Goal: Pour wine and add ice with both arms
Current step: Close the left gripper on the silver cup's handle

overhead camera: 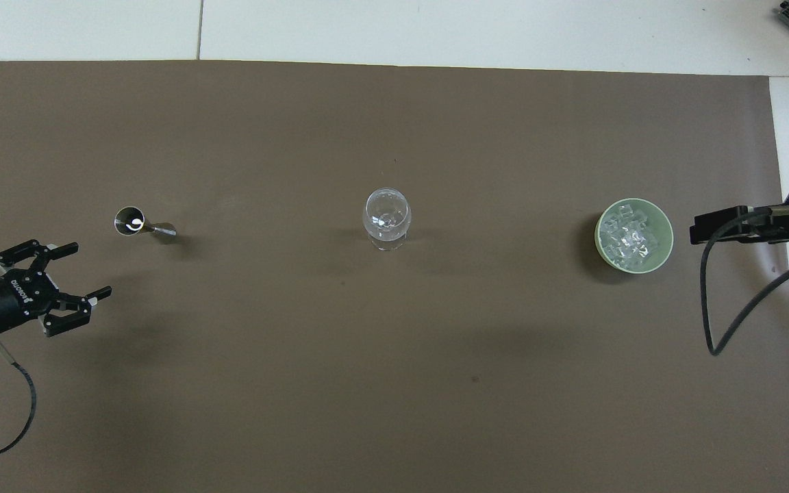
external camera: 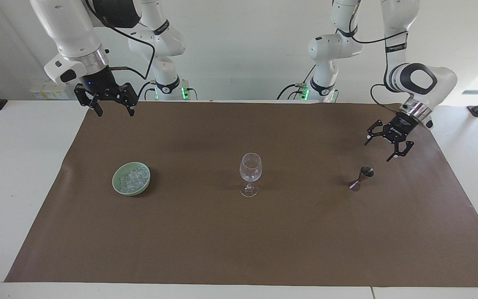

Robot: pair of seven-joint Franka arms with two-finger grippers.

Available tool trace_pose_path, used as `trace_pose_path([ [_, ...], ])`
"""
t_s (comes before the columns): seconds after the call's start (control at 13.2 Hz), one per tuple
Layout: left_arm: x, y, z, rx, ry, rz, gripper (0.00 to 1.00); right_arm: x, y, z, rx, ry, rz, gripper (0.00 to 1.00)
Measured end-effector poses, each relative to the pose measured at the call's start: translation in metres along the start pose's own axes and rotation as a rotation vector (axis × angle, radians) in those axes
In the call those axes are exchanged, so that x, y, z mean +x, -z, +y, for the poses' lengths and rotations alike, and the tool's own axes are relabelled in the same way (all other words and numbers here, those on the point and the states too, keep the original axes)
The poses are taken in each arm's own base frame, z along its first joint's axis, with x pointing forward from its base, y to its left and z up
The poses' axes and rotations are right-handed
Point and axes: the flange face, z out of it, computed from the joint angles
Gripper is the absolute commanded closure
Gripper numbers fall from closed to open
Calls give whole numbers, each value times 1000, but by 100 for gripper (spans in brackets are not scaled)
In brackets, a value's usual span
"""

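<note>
Reaching for the jigger point(external camera: 362, 178), left gripper point(external camera: 387, 145) hangs near it with fingers wide and empty, should close level on its waist to avoid tipping; right gripper point(external camera: 111, 104) waits spread, empty, ice point(external camera: 132, 178) in bowl point(external camera: 116, 187), glass point(external camera: 250, 173) between, path clear.

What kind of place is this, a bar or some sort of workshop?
Most likely a robotics lab staged as a bar: two white robot arms, the left gripper and right gripper open, over a brown mat with a wine glass, jigger and bowl of ice.
</note>
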Motion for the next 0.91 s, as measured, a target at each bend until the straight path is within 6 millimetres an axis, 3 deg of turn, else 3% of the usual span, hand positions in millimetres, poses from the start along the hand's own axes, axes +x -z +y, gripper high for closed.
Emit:
trace_pose_path([
  [0.23,24,-20,-5,-17,-11,-58,0,0,0,0,0,0,0,0],
  [0.68,46,-55,-12,-94,22,-177,0,0,0,0,0,0,0,0],
  [0.91,42,-75,-21,-111,41,-222,0,0,0,0,0,0,0,0],
])
